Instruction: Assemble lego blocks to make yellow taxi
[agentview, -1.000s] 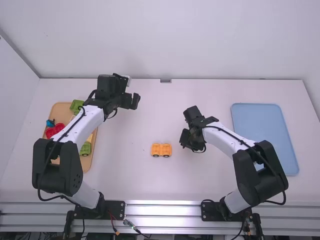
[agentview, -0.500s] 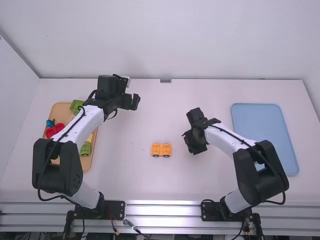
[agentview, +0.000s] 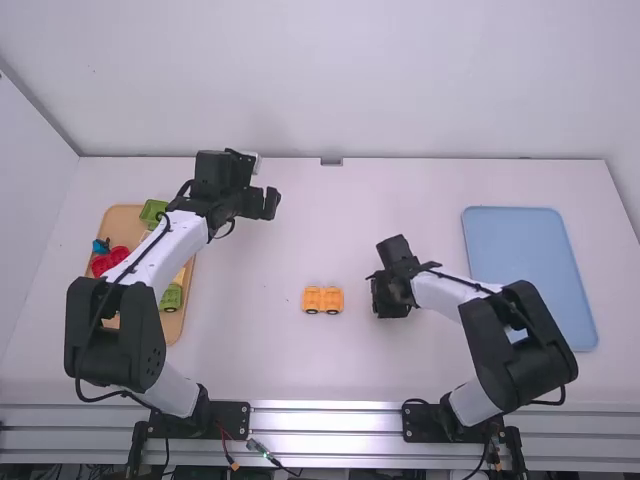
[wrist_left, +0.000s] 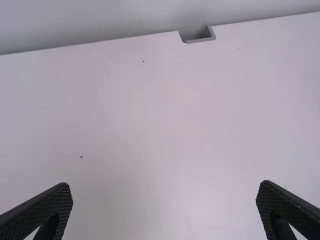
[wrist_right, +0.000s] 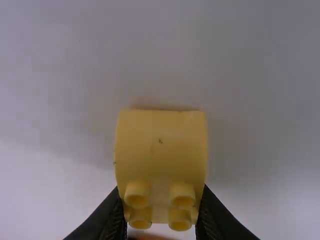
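An orange wheeled block piece (agentview: 323, 299) stands on the table left of my right gripper (agentview: 386, 298), which is low over the table. In the right wrist view my right gripper (wrist_right: 161, 222) is shut on a yellow block (wrist_right: 161, 147), with its round studs between the fingers. My left gripper (agentview: 268, 203) is over the far left part of the table; the left wrist view shows that left gripper (wrist_left: 165, 200) with its fingers wide apart and nothing between them.
A wooden tray (agentview: 180, 322) with green, red, blue and pale pieces lies at the left, partly under the left arm. At the right is a blue tray (agentview: 515, 222), close to the right arm. The table has a small notch (wrist_left: 198, 36) at its far edge.
The right gripper has turned and come down closer to the table. The left arm and the orange piece have stayed where they were.
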